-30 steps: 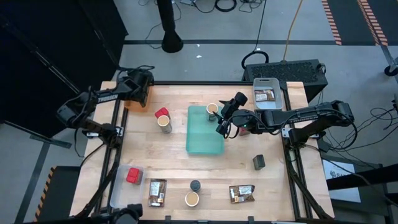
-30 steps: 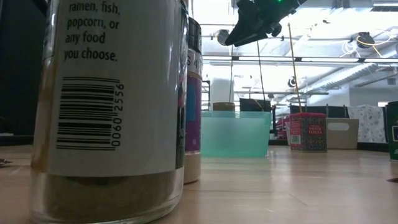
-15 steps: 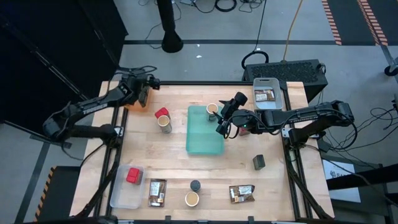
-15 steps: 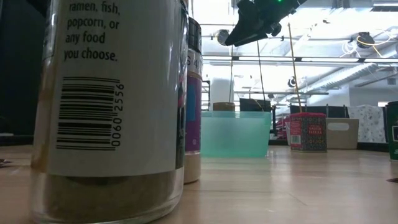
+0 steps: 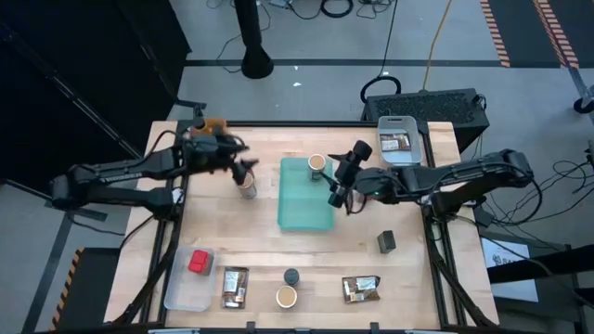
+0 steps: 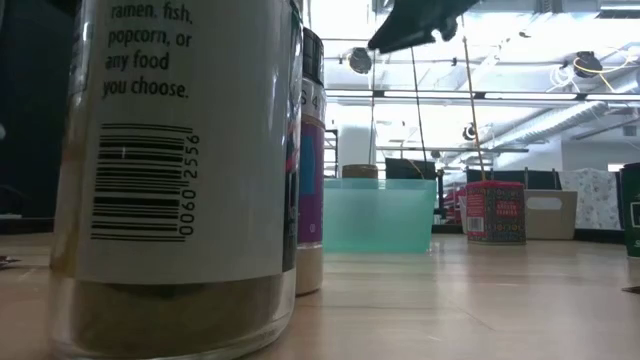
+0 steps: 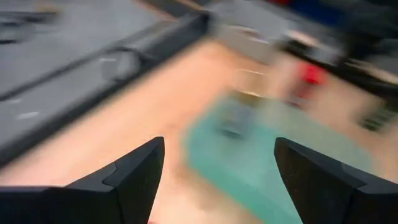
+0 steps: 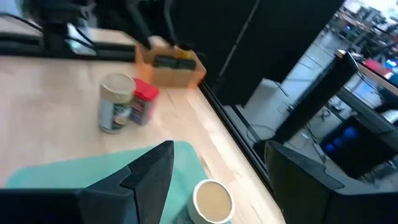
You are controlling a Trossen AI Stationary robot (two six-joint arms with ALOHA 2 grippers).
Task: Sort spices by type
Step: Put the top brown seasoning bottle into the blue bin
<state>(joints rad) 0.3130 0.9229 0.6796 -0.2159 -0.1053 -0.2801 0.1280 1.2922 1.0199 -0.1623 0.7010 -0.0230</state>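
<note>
High view: left pincer (image 5: 244,170) released, empty, poised over the red box, which is hidden beneath it. Tan jar (image 5: 247,188) just beside. Right pincer (image 5: 338,193) released, empty, hanging at the edge of the teal tray (image 5: 306,213). Second tan jar (image 5: 317,164) near it, at the tray's far corner. Another red box close by, under the right wrist; remaining spices well apart from both pincers.

Low view: foreground jar (image 6: 175,170) fills most of the picture. Tray beyond it, with part of an arm above.

Left wrist view: blurred; dark fingers (image 7: 134,174) wide apart, nothing between.

Right wrist view: fingers (image 8: 152,177) apart, nothing held. Tan jar just below and ahead. Red box (image 8: 144,99) and its neighbouring jar touching, farther off near the orange bin (image 8: 174,67).

Judged step: left pincer reaching for the red box. Recommended: centre over the box, descend straight, keep clear of the touching jar, close on flat sides.

Against half a second earlier: left arm swung in from the orange bin to the box. Right pincer shifted slightly along the tray edge.
</note>
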